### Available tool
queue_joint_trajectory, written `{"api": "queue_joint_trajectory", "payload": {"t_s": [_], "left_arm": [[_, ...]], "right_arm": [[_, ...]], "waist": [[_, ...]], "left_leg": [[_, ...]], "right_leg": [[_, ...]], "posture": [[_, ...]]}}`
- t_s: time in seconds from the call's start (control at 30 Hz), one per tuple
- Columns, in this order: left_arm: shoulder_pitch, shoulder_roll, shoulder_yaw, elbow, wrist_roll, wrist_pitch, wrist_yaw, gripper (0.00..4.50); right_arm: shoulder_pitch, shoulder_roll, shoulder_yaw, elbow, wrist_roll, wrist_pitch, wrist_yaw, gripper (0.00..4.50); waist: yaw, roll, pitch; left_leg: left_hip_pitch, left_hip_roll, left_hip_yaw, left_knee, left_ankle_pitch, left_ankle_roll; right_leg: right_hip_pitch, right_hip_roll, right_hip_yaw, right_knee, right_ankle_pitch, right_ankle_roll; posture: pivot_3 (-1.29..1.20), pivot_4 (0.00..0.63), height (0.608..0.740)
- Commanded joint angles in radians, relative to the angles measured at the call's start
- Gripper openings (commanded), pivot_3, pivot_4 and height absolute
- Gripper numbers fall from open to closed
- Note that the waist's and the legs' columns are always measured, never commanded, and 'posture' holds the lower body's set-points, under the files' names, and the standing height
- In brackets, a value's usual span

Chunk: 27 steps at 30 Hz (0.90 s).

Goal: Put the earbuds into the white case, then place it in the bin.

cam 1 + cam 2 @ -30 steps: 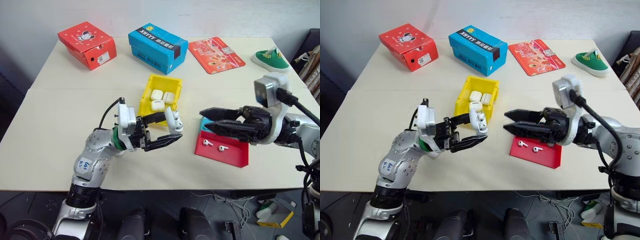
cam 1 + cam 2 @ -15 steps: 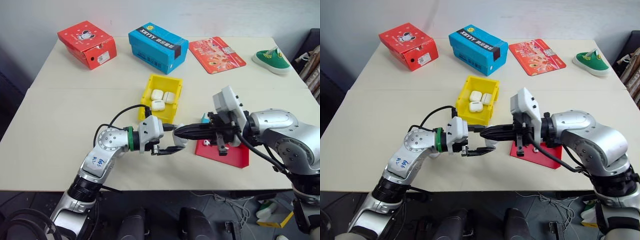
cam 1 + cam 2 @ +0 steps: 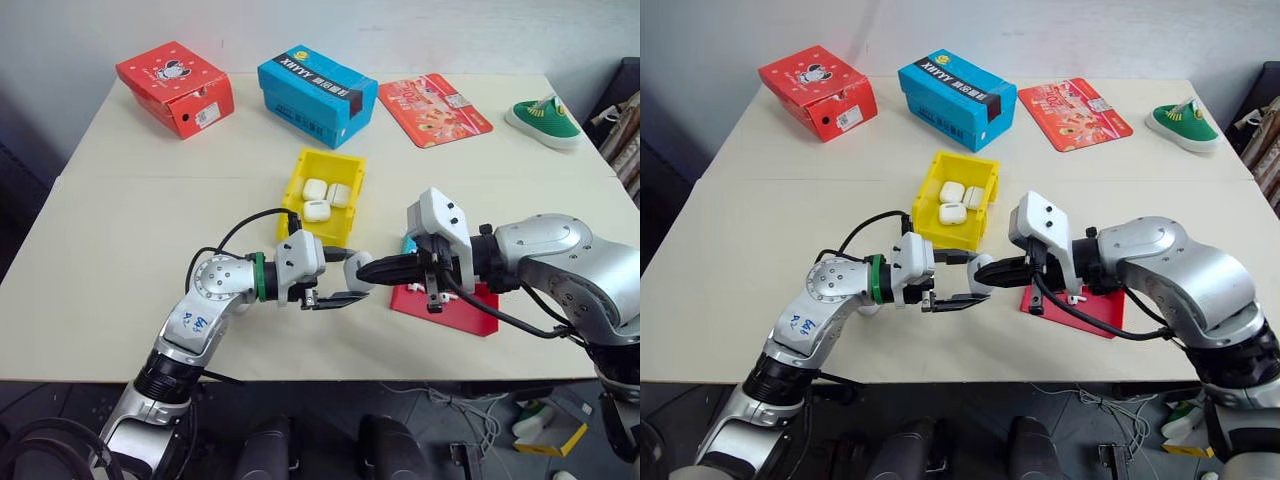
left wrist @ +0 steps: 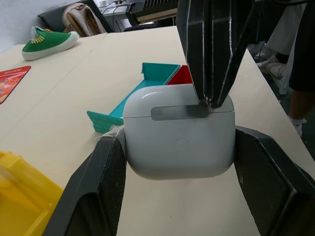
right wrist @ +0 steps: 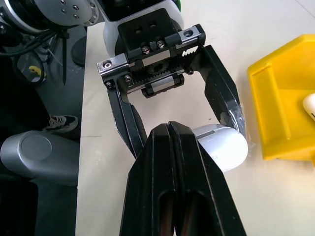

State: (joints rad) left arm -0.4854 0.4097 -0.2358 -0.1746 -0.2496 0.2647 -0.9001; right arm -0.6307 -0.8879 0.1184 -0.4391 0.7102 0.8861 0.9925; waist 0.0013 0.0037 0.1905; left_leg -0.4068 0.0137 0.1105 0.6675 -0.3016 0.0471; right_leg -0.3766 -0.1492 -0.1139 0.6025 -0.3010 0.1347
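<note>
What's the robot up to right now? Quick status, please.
Left hand shut on white case, lid closed. Right hand shut, tips at case's lid seam. Earbud on red tray. Yellow bin holds three cases. Nothing blocking.

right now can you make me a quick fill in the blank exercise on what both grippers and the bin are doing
The left gripper is shut on a white ____.
The right gripper has its fingers pressed ____, tips at the case's lid seam.
The yellow bin holds ____ white cases.
The bin stands on the ____.

Missing words: case; together; three; table
</note>
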Motion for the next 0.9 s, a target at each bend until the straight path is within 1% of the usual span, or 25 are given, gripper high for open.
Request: {"api": "queue_joint_trajectory", "payload": {"t_s": [0.03, 0.07, 0.1, 0.17, 0.2, 0.23, 0.27, 0.3, 0.33, 0.37, 0.4, 0.43, 0.47, 0.5, 0.53, 0.57, 0.6, 0.67, 0.73, 0.8, 0.9], "left_arm": [[0.031, 0.008, 0.07, -0.081, -0.084, 0.012, -0.008, 2.79], [0.049, 0.016, 0.093, -0.1, -0.111, 0.031, -0.009, 2.79], [0.067, 0.027, 0.116, -0.116, -0.136, 0.043, -0.015, 2.79], [0.113, 0.064, 0.17, -0.153, -0.191, 0.067, -0.036, 2.79], [0.139, 0.086, 0.202, -0.17, -0.227, 0.079, -0.053, 2.79], [0.165, 0.106, 0.235, -0.186, -0.266, 0.085, -0.075, 2.79], [0.19, 0.13, 0.268, -0.195, -0.295, 0.09, -0.094, 2.79], [0.209, 0.157, 0.295, -0.194, -0.316, 0.101, -0.11, 2.79], [0.223, 0.178, 0.323, -0.187, -0.335, 0.108, -0.121, 2.79], [0.225, 0.183, 0.354, -0.171, -0.353, 0.119, -0.108, 2.79], [0.212, 0.185, 0.38, -0.144, -0.363, 0.137, -0.078, 2.79], [0.188, 0.183, 0.397, -0.113, -0.364, 0.145, -0.052, 2.79], [0.15, 0.171, 0.41, -0.077, -0.361, 0.15, -0.018, 2.79], [0.106, 0.162, 0.403, -0.045, -0.342, 0.159, 0.016, 2.79], [0.062, 0.153, 0.386, -0.013, -0.313, 0.165, 0.047, 2.79], [0.004, 0.13, 0.367, 0.029, -0.292, 0.163, 0.075, 2.79], [-0.05, 0.109, 0.343, 0.073, -0.265, 0.155, 0.096, 2.79], [-0.147, 0.074, 0.297, 0.168, -0.203, 0.136, 0.125, 2.79], [-0.286, 0.02, 0.246, 0.343, -0.12, 0.126, 0.18, 2.79], [-0.392, -0.026, 0.206, 0.488, -0.064, 0.112, 0.205, 2.79], [-0.501, -0.08, 0.17, 0.674, 0.003, 0.077, 0.228, 2.79]], "right_arm": [[0.085, 0.003, -0.157, 0.006, 0.059, -0.028, 0.004, 0.02], [0.124, 0.016, -0.223, 0.009, 0.085, -0.03, -0.015, 0.02], [0.173, 0.024, -0.282, 0.006, 0.102, -0.06, 0.0, 0.02], [0.297, 0.04, -0.41, -0.008, 0.101, -0.122, 0.004, 0.35], [0.362, 0.063, -0.469, -0.014, 0.065, -0.209, 0.01, 0.54], [0.424, 0.084, -0.522, -0.019, 0.031, -0.279, 0.006, 0.96], [0.49, 0.105, -0.568, -0.02, -0.028, -0.395, 0.028, 1.18], [0.547, 0.126, -0.606, -0.019, -0.079, -0.497, 0.042, 1.61], [0.596, 0.145, -0.638, -0.021, -0.11, -0.574, 0.057, 1.84], [0.632, 0.166, -0.665, -0.02, -0.141, -0.645, 0.053, 2.26], [0.652, 0.201, -0.701, -0.014, -0.15, -0.695, 0.026, 2.58], [0.682, 0.223, -0.73, -0.014, -0.161, -0.727, 0.003, 2.85], [0.721, 0.244, -0.759, -0.017, -0.149, -0.754, 0.011, 3.25], [0.774, 0.255, -0.777, -0.028, -0.13, -0.746, 0.022, 3.58], [0.81, 0.274, -0.783, -0.023, -0.144, -0.796, 0.035, 3.9], [0.854, 0.292, -0.787, -0.021, -0.143, -0.802, 0.031, 4.26], [0.884, 0.313, -0.789, -0.01, -0.162, -0.845, 0.029, 4.46], [0.92, 0.338, -0.796, 0.003, -0.182, -0.889, 0.003, 4.46], [0.928, 0.352, -0.804, 0.012, -0.208, -0.926, -0.037, 4.46], [0.928, 0.353, -0.799, 0.012, -0.223, -0.945, -0.065, 4.46], [0.908, 0.358, -0.787, 0.006, -0.221, -0.958, -0.113, 4.46]], "waist": [[0.003, -0.001, 0.0], [0.003, -0.002, 0.0], [0.004, -0.002, 0.0], [0.009, -0.002, 0.001], [0.011, -0.002, 0.001], [0.013, -0.002, 0.001], [0.016, -0.002, 0.0], [0.018, -0.002, 0.0], [0.019, -0.002, 0.001], [0.021, -0.002, 0.001], [0.023, -0.002, 0.001], [0.023, -0.002, 0.001], [0.028, -0.002, 0.001], [0.033, -0.002, 0.001], [0.037, -0.003, 0.0], [0.038, -0.004, 0.0], [0.041, -0.004, 0.0], [0.04, -0.004, 0.0], [0.04, -0.005, 0.0], [0.039, -0.005, 0.0], [0.027, -0.005, 0.0]], "left_leg": [[0.0, 0.0, 0.0, 0.0, 0.0, 0.0], [0.0, 0.0, -0.001, 0.0, 0.0, 0.0], [0.0, 0.0, -0.001, 0.0, 0.0, 0.0], [0.0, 0.0, -0.001, -0.001, 0.0, 0.0], [0.0, 0.0, -0.001, -0.001, 0.0, 0.0], [0.0, 0.0, -0.001, -0.001, 0.0, 0.0], [0.0, 0.0, -0.001, -0.001, 0.0, 0.0], [0.0, 0.0, -0.001, -0.001, 0.0, 0.0], [0.001, 0.0, 0.0, -0.001, 0.0, 0.0], [0.001, 0.0, 0.002, -0.001, 0.0, 0.0], [0.002, 0.0, 0.001, -0.001, 0.0, 0.0], [0.002, 0.0, 0.002, -0.001, 0.0, 0.0], [0.002, 0.0, 0.002, -0.001, 0.0, 0.0], [0.002, -0.001, 0.001, -0.001, 0.001, 0.0], [0.002, -0.002, -0.001, 0.0, 0.002, 0.0], [0.002, -0.002, -0.001, -0.001, 0.002, 0.0], [0.003, -0.002, -0.001, -0.001, 0.002, 0.0], [0.003, -0.002, 0.0, -0.001, 0.002, 0.0], [0.003, -0.003, 0.002, -0.001, 0.002, 0.0], [0.004, -0.003, 0.002, -0.001, 0.002, 0.0], [0.003, -0.002, 0.003, -0.002, 0.003, 0.0]], "right_leg": [[0.0, 0.0, 0.0, 0.0, 0.0, 0.0], [0.001, 0.0, -0.001, 0.0, 0.0, 0.0], [0.001, 0.0, 0.0, 0.0, 0.0, 0.0], [0.001, 0.0, -0.001, -0.001, 0.0, 0.0], [0.001, 0.0, -0.001, -0.001, 0.0, 0.0], [0.001, 0.0, -0.001, -0.001, 0.0, 0.0], [0.001, 0.0, -0.001, -0.001, 0.0, 0.0], [0.001, 0.001, -0.001, -0.001, 0.0, 0.0], [0.002, 0.001, 0.0, -0.001, 0.0, 0.0], [0.001, 0.0, 0.001, 0.0, 0.0, 0.0], [0.001, 0.001, 0.001, 0.0, 0.0, 0.0], [0.001, 0.001, 0.001, 0.0, 0.0, 0.0], [0.001, 0.001, 0.002, 0.0, 0.0, 0.001], [0.001, 0.001, 0.002, 0.001, 0.001, 0.002], [0.002, 0.001, 0.002, 0.001, 0.001, 0.002], [0.002, 0.001, 0.003, 0.001, 0.001, 0.002], [0.002, 0.001, 0.003, 0.002, 0.001, 0.002], [0.002, 0.001, 0.004, 0.003, 0.001, 0.002], [0.001, 0.001, 0.005, 0.004, 0.002, 0.003], [0.001, 0.001, 0.005, 0.004, 0.002, 0.003], [0.0, 0.002, 0.005, 0.003, 0.001, 0.003]], "posture": [[0.0, 0.15, 0.74], [0.0, 0.15, 0.74], [0.0, 0.15, 0.74], [0.0, 0.15, 0.74], [0.0, 0.15, 0.74], [0.0, 0.15, 0.74], [0.0, 0.15, 0.74], [0.0, 0.15, 0.74], [0.0, 0.15, 0.74], [0.0, 0.15, 0.74], [0.0, 0.15, 0.74], [0.0, 0.15, 0.74], [0.0, 0.15, 0.74], [0.0, 0.15, 0.74], [0.0, 0.15, 0.74], [0.0, 0.15, 0.74], [0.0, 0.15, 0.74], [0.0, 0.15, 0.74], [0.0, 0.15, 0.74], [0.0, 0.15, 0.74], [0.0, 0.15, 0.74]]}}
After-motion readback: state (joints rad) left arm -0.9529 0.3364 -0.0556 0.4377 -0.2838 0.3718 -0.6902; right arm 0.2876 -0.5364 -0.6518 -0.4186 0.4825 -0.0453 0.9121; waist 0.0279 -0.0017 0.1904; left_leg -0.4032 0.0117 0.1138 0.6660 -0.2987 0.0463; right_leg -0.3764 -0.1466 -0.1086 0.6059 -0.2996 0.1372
